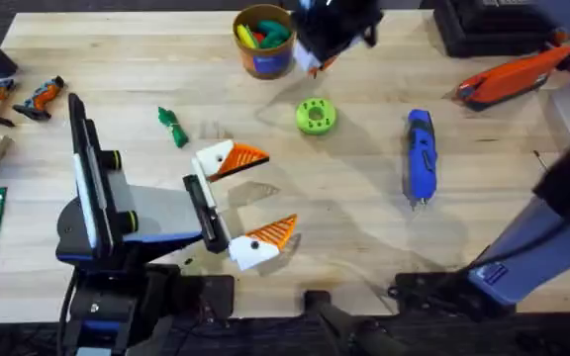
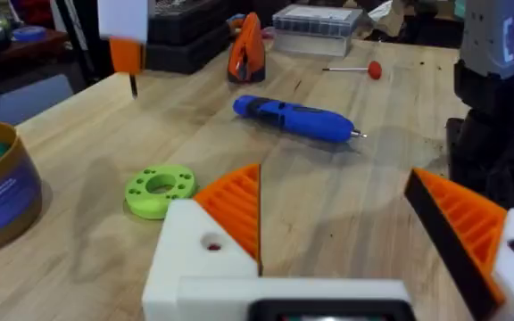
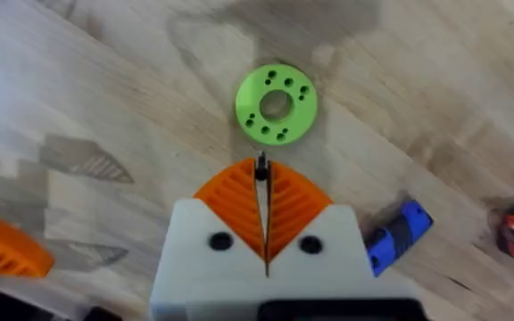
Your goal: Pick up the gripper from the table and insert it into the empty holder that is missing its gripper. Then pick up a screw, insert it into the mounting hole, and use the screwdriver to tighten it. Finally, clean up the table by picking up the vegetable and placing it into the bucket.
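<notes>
Two arms with black links and blue-grey housings, the left gripper (image 1: pixel 250 198) and the right gripper (image 3: pixel 264 214) each having white angular finger mounts, orange ribbed wedge pads (image 2: pixel 239 205) with black backing, and one dark screw hole per mount.

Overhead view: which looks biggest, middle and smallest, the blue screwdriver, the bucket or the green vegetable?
1. Screwdriver, the longest.
2. Bucket, rounder and wider but shorter.
3. Vegetable, clearly smallest.
The screwdriver and bucket are fairly close, so that order is less sure.
</notes>
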Motion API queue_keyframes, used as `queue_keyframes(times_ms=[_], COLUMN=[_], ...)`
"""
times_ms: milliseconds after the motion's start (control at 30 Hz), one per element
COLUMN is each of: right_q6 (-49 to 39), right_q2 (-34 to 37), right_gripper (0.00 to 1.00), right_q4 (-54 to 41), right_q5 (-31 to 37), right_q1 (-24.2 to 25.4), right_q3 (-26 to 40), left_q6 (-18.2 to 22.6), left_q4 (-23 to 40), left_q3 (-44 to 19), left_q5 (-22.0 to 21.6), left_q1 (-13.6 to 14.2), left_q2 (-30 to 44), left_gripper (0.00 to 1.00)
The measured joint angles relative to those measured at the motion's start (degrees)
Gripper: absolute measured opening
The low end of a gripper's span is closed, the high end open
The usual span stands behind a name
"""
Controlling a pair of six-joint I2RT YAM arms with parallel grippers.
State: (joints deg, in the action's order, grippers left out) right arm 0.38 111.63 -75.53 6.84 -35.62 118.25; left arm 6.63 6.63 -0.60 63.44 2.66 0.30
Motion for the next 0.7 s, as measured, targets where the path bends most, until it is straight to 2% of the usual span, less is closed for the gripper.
queue_keyframes(times_ms=[267,500,700], right_q6=[-0.5,-0.6,-0.6], right_q2=[-2.9,-3.0,-3.0], right_gripper=[0.007,0.007,0.007], right_q4=[-7.5,-8.3,-8.3], right_q5=[0.0,-0.2,-4.3], right_q1=[0.0,0.0,0.0], right_q3=[7.5,8.1,8.1], left_q6=[0.0,0.0,0.0], left_q4=[0.0,0.0,0.0], left_q3=[0.0,0.0,0.0], left_q5=[0.0,0.0,0.0], left_q1=[0.0,0.0,0.0], left_q2=[0.0,0.0,0.0], left_gripper=[0.985,0.985,0.985])
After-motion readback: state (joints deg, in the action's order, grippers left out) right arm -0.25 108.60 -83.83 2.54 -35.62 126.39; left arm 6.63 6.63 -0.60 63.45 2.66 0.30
